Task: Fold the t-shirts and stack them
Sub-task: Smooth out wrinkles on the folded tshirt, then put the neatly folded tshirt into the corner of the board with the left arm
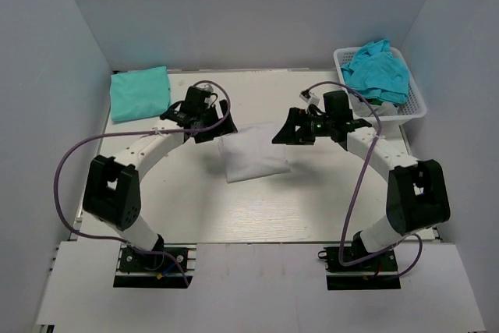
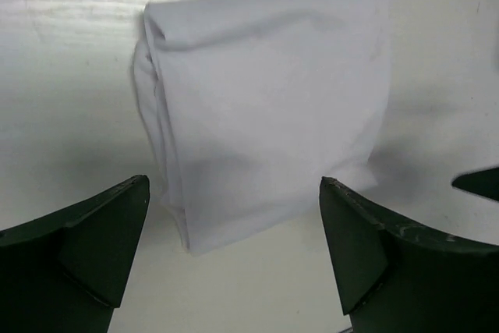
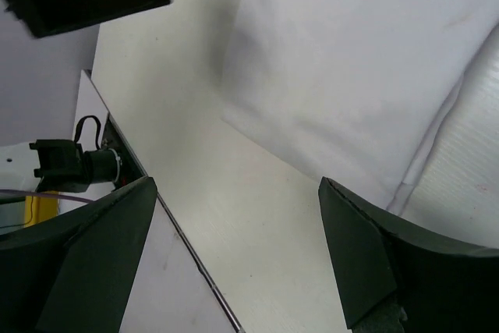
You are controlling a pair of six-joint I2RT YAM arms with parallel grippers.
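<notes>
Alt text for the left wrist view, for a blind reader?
A folded white t-shirt lies on the pale table, just beyond the left gripper, whose dark fingers stand wide open and empty.

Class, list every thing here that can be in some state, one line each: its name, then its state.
white t-shirt: folded, flat on the table, not held
teal t-shirt at far left: folded, on the table
basket: upright, holding cloth
teal cloth in basket: crumpled, unfolded
left gripper: open, empty
right gripper: open, empty
</notes>
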